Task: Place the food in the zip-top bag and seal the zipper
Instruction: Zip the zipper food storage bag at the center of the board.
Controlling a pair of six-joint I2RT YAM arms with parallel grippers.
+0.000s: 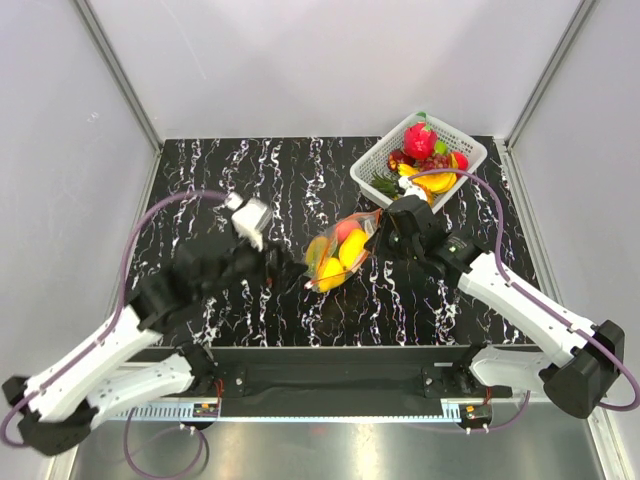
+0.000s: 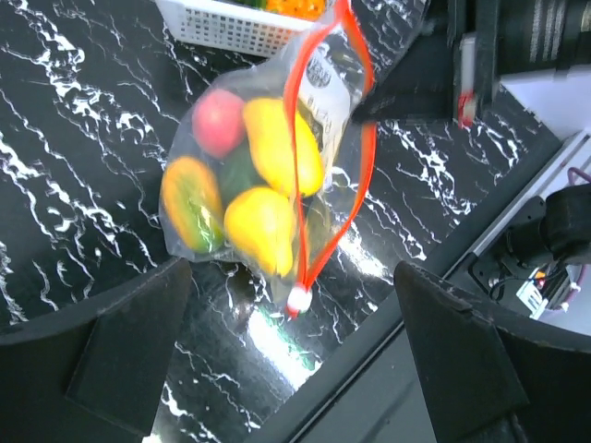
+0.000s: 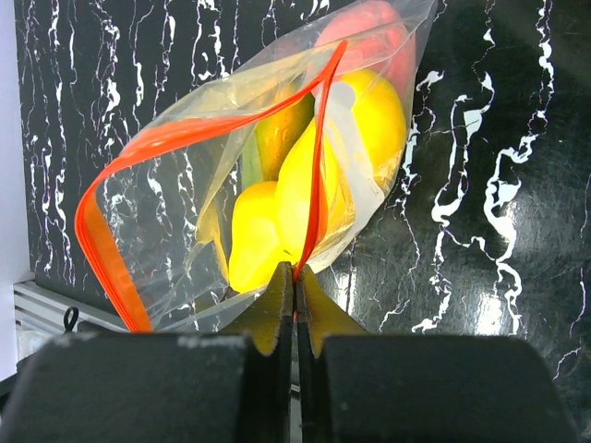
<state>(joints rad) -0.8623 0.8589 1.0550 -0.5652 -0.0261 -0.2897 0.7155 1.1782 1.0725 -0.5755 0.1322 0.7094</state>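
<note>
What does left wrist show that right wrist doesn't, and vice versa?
Left wrist only: the white basket beyond the zip-top bag, a white slider at the end of the zipper, the right end effector seen from outside at the bag's edge, and the left end effector open, clear of the bag.
Right wrist only: close-up of the right end effector's fingers shut on the zipper strip.
Both: the bag holding yellow food, mouth unsealed, over the black marbled table.
</note>
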